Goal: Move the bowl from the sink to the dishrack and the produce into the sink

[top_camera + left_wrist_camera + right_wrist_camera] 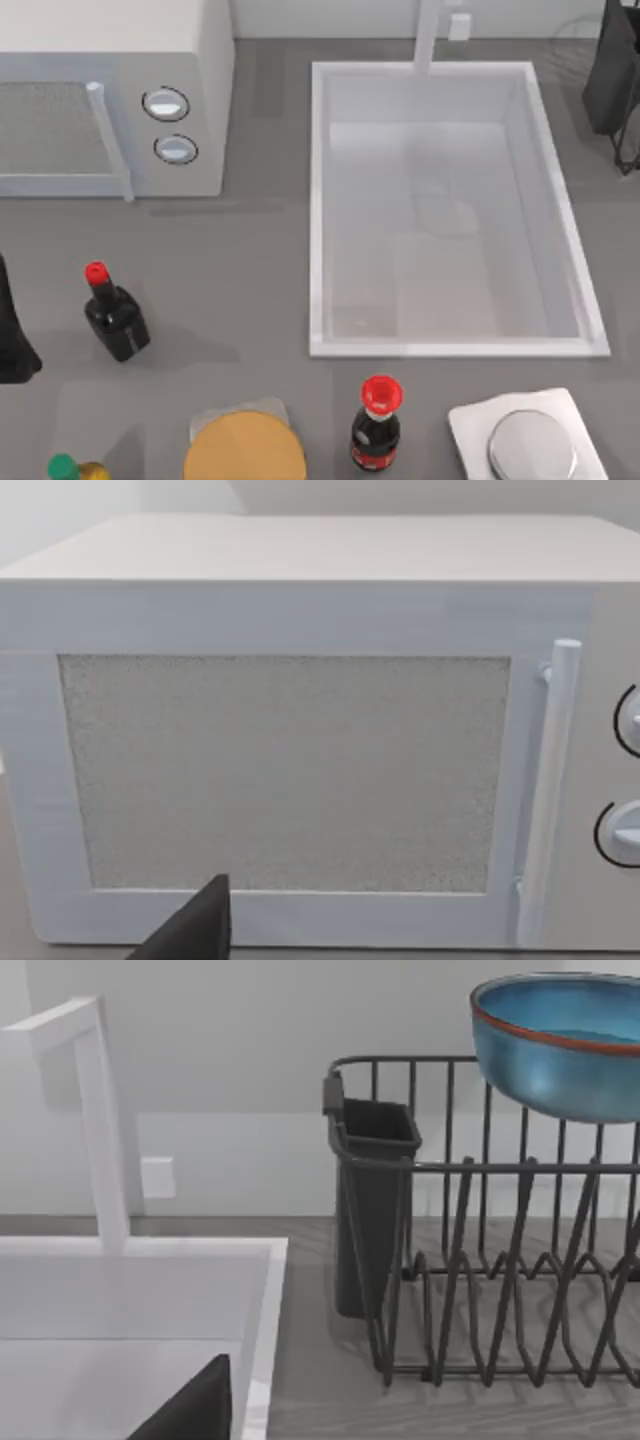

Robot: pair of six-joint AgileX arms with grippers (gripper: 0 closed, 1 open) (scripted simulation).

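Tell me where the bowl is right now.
In the right wrist view the bowl is up at the top of the dark wire dishrack, above its tines, beside the rack's dark cutlery cup and off to the side of the sink.

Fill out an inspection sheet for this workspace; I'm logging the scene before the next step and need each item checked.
Surface: grey counter.
Job's things: blue bowl sits at the top of the dark wire dishrack; white sink holds nothing seen; produce: nothing seen.
Clutter: two red-capped dark bottles, tan round board, silver disc on a white plate, green-capped bottle.
Grippers: left arm at the left edge; right arm out of the top view, in front of the dishrack; a dark finger shows.
Cables: nothing seen.
Surroundings: white microwave, faucet, pale wall.
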